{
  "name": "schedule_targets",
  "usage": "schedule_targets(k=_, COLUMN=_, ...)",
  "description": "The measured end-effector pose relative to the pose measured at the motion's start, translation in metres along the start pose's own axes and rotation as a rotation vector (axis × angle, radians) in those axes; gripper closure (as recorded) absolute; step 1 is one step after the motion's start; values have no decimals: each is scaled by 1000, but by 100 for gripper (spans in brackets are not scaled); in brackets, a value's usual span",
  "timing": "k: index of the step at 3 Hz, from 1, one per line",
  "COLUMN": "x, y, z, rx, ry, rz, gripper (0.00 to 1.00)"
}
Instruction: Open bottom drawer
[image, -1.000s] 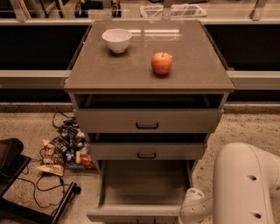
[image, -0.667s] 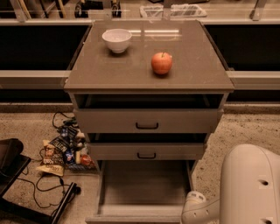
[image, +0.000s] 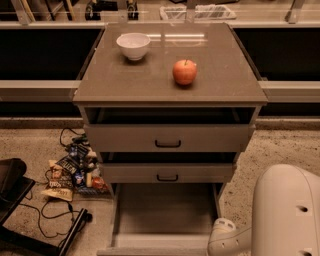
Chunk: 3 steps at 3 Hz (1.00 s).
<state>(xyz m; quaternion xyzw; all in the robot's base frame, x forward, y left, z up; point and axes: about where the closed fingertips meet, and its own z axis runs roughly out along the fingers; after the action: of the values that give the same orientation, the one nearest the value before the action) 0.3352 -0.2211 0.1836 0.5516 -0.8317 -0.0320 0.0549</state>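
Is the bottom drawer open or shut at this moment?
Open: the bottom drawer is pulled far out, its grey inside showing. The gripper is out of view past the bottom edge.

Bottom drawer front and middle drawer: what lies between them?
Camera view: only the bare grey floor of the grey-taupe bottom drawer, up to the slim middle drawer. The hand is out of view; the white arm shows lower right.

**Bowl, apple and floor clutter**

A white bowl (image: 133, 45) and a red apple (image: 184, 72) sit apart on the cabinet top (image: 150, 87), upper centre. The top drawer (image: 210, 138) and middle drawer (image: 130, 173) stand slightly out. At lower left, snack packets (image: 70, 172) and black cables (image: 50, 220) litter the floor (image: 285, 145).
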Motion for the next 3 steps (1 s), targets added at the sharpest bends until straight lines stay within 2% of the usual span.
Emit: schedule_targets(k=3, x=7, y=13, z=-6, rx=-12, ry=33, rz=33, gripper=100)
